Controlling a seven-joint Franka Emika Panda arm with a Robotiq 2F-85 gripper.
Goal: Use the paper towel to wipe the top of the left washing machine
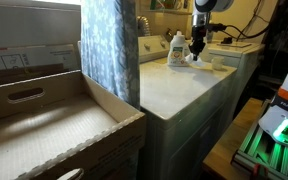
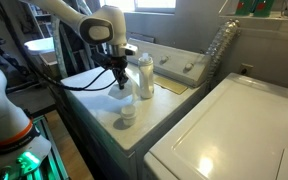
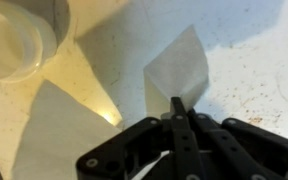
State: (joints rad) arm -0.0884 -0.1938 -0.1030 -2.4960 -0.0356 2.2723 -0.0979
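My gripper is shut, its fingertips pinching the edge of the white paper towel, which hangs from them just above the speckled white top of the left washing machine. In both exterior views the gripper points straight down over the machine's top, with the towel below it. Whether the towel touches the surface I cannot tell.
A white detergent bottle stands right beside the gripper. A small white cup stands close to the towel. A second white machine adjoins. A patterned curtain and cardboard boxes stand nearby.
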